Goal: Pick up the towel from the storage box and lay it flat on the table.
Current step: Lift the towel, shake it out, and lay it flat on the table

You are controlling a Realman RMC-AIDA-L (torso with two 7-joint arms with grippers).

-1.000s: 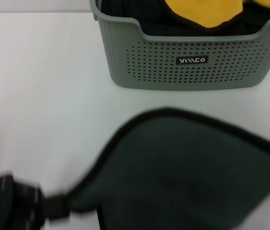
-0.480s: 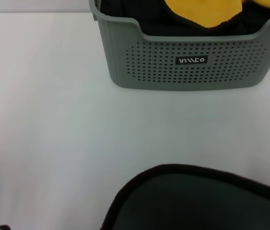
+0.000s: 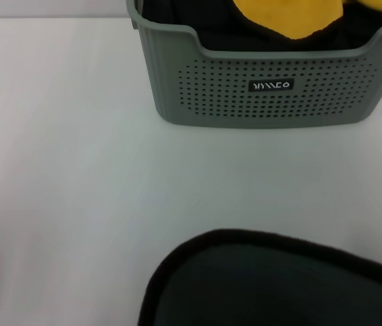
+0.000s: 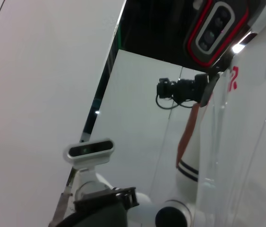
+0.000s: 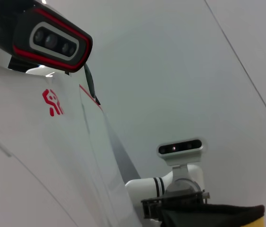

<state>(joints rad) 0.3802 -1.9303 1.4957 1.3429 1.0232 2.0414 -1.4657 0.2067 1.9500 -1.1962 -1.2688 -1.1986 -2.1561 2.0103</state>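
- You see the towel (image 3: 279,285) held up at the near edge of the table (image 3: 62,170), well apart from the storage box (image 3: 265,95).
- Yellow cloths (image 3: 289,17) lie in the box.
- The left gripper (image 5: 175,204) and the right gripper (image 4: 105,207) are closed on the towel.

The head view looks steeply down, close over the table (image 3: 62,170), box (image 3: 272,102) and towel (image 3: 279,285), while both wrist views tilt upward at the robot's body (image 5: 33,156), sharing its head camera (image 4: 218,30).

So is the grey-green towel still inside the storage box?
No: in the head view the towel is held up in front of the storage box, well clear of it.
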